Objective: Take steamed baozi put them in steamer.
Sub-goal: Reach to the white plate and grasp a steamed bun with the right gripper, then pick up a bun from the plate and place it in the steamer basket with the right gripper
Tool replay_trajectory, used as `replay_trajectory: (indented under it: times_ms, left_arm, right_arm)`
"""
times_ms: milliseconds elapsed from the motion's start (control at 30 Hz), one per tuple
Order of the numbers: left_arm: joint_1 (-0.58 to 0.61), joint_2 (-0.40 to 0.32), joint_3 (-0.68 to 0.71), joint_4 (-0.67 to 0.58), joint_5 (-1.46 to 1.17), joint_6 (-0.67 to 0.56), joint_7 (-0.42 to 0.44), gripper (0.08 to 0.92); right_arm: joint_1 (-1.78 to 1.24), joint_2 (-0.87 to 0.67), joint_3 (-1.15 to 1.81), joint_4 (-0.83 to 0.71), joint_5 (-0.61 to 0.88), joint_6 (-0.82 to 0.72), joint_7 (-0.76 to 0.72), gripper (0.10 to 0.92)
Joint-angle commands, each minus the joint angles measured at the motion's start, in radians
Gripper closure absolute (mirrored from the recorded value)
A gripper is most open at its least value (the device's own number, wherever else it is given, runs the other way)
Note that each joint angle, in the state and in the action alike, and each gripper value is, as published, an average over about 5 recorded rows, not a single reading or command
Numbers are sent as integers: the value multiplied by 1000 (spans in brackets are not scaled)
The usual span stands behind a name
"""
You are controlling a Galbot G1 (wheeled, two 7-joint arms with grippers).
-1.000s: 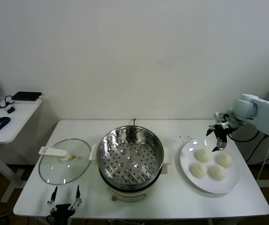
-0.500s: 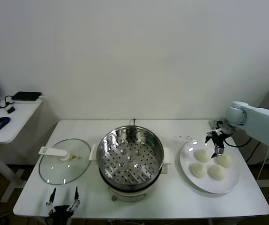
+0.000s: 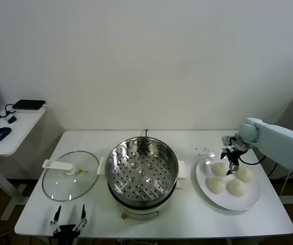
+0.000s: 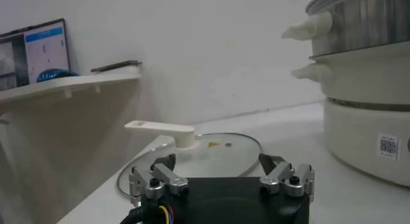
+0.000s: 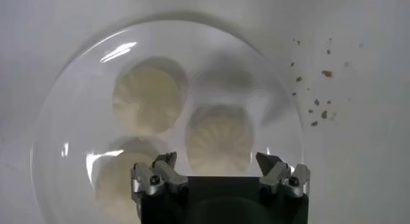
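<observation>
Four cream-white baozi lie on a white plate (image 3: pixel 248 201) at the table's right: one at the back left (image 3: pixel 219 169), one at the back right (image 3: pixel 244 174), one at the front left (image 3: pixel 216 185), one at the front right (image 3: pixel 235 187). My right gripper (image 3: pixel 229 161) is open and empty, hovering just above the back-left baozi (image 5: pixel 220 138), which sits between its jaws in the right wrist view. The steel steamer (image 3: pixel 142 171) stands empty at mid-table, its perforated tray showing. My left gripper (image 3: pixel 69 218) is open and parked at the table's front left edge.
A glass lid (image 3: pixel 70 181) with a white handle lies left of the steamer, also in the left wrist view (image 4: pixel 192 145). Dark crumbs (image 3: pixel 202 150) dot the table behind the plate. A side desk (image 3: pixel 8 130) with a mouse stands far left.
My right gripper has moved down and slightly left, from over the plate's back edge to above the back-left baozi. The left arm has barely moved.
</observation>
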Motion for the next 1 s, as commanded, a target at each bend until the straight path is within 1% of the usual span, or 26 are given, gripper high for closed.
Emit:
replay_trajectory:
  times_ms: [33,167,400,500,633,767,833,1000]
  left_arm:
    - [-1,-28,-1,1,3,-1,-1,177]
    - [-2,-27,-2,1,3,-1,-2,177]
    - [-3,-27,-2,5,7,-6,-3,177]
    - [-2,-27,-3,3,7,-7,-3,177]
    - [0,-27,-6,0,8,-9,-3,177]
    - [2,-27,-10,-4,11,-12,-4,177]
    - [3,-28,-11,-8,12,-12,-4,177]
    - [9,-30,-9,-21,16,-8,-4,177]
  right_arm:
    - [-40,19,34,-43,-14,-5,8,203]
    - [-34,21,36,-52,-17,-4,11,230]
    - [-21,16,27,-44,-16,-3,13,370]
    - [-17,13,25,-36,-12,-4,13,403]
    - [31,-6,-6,-1,14,-1,11,421]
    - [159,-41,-99,87,75,10,1,423]
    - [244,-56,-156,145,117,14,-5,423]
    - [476,-64,-301,283,277,-17,-3,423]
